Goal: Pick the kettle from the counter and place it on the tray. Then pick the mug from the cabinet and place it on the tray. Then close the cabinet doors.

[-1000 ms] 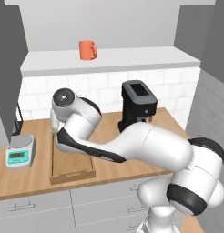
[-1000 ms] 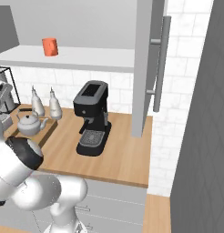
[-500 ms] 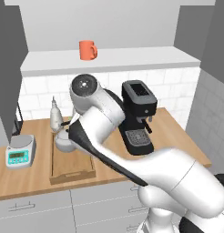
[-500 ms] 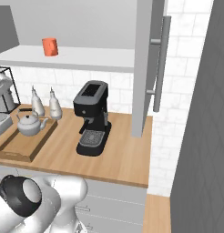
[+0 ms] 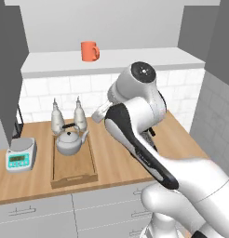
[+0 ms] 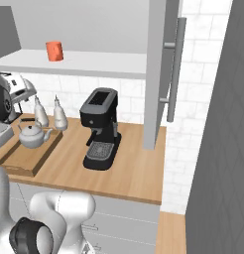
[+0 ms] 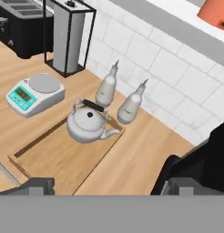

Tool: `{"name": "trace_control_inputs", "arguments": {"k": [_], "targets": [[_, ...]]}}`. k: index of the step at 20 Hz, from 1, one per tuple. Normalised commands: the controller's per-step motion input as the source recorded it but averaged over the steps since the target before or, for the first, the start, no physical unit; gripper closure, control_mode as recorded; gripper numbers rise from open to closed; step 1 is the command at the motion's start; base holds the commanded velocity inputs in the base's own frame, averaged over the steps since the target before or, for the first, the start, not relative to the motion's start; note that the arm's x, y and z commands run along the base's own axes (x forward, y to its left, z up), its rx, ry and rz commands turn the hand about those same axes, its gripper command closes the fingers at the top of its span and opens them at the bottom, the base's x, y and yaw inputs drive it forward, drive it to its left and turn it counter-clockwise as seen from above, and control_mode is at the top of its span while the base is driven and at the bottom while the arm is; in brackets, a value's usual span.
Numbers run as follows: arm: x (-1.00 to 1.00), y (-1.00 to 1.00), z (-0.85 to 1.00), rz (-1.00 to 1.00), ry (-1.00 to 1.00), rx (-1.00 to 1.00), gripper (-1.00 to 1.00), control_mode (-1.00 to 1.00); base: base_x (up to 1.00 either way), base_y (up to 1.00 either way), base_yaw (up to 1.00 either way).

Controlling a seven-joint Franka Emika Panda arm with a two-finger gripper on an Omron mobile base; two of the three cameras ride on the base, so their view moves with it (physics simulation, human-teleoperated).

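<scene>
The arm has been swung right, uncovering the silver kettle — seen upright at the tray's far end, left of frame. Gripper fingers are spread wide, empty; the mug sits upper centre.

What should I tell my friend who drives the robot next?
Gripper: seen from the hand view, looks open, holding nothing.
Kettle: sits on the tray, at its far end. Done.
Mug: on the cabinet shelf, not yet picked.
Doors: open.
Left: bring the mug to the tray, then shut both doors.
</scene>
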Motion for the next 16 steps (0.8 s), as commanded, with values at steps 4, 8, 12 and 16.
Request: {"name": "trace_control_inputs", "arguments": {"k": [4,8,12,16], "targets": [[-0.04,-0.38,0.52,-0.15,-0.02,0.03,-1.00,-1.00,0.00,0.00,0.00],[-0.01,-0.45,0.61,-0.16,-0.04,0.00,-1.00,-1.00,0.00,0.00,0.00],[0.10,-0.30,0.54,-0.13,0.01,0.00,-1.00,-1.00,0.00,0.00,0.00],[0.22,-0.25,0.18,-0.08,-0.05,0.17,-1.00,-1.00,0.00,0.00,0.00]]}}
